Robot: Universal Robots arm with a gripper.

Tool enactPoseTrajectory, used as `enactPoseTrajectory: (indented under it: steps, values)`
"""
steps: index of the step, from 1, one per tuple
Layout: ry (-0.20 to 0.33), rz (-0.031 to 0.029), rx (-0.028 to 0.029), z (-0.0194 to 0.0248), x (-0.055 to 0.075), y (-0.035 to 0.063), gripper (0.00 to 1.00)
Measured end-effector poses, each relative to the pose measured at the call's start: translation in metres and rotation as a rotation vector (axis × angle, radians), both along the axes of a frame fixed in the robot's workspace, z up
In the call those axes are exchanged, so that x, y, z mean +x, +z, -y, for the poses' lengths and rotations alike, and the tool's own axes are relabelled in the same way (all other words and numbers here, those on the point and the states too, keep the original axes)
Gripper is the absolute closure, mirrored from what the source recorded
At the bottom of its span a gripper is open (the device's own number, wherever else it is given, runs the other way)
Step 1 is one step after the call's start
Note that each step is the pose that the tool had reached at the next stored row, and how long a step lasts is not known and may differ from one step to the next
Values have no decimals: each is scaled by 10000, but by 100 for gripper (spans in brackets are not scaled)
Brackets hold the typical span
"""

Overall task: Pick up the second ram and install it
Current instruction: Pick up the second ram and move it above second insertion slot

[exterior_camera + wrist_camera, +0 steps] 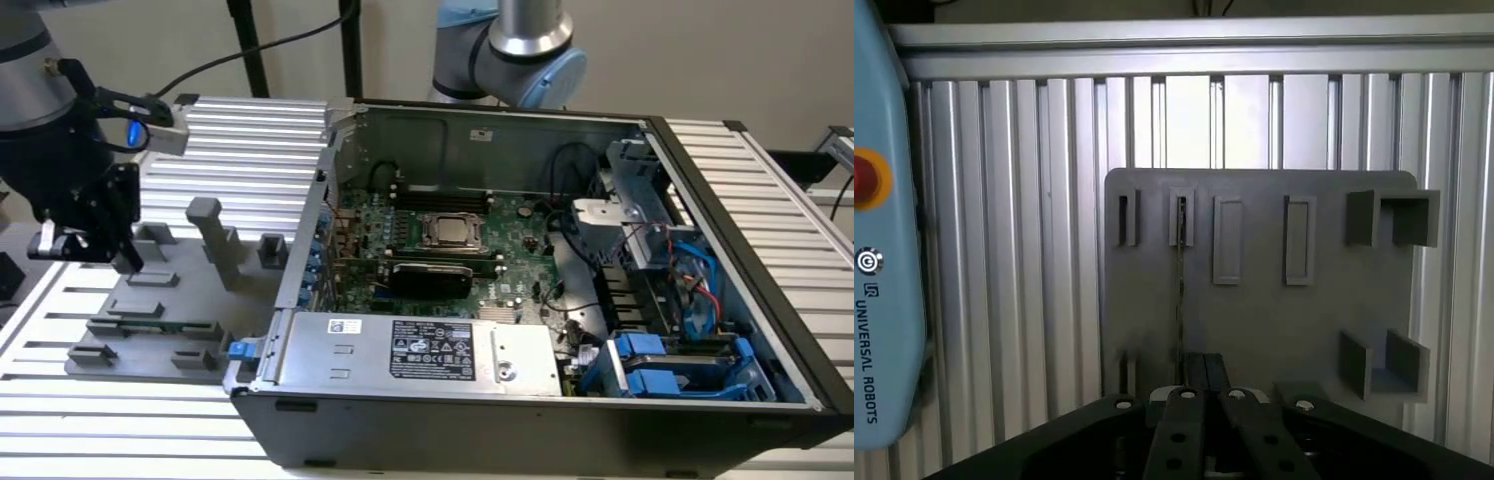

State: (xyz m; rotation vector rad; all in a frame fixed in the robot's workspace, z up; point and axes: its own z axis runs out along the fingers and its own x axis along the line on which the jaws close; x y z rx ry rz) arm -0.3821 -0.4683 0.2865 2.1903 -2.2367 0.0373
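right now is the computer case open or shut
Open: the computer case has no side panel on, so its motherboard and power supply are exposed.

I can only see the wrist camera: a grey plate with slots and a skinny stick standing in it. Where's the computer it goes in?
Observer: The open computer case stands beside that grey plate, on the exterior view's right.
Operator: Can you see inside it?
Observer: Yes, its top is open and the green motherboard lies flat inside.
Operator: Anything blue in there?
Observer: Blue drive trays sit in the case's near corner, on the exterior view's right.
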Motion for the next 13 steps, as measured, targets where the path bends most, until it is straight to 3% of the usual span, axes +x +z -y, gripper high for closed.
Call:
enactPoseTrajectory:
  steps: [5,9,13]
  values:
    - [0,0,-1,0,11,-91,76]
    - [1,1,1,1,17,-165,58]
    - [0,0,0,3,20,-237,58]
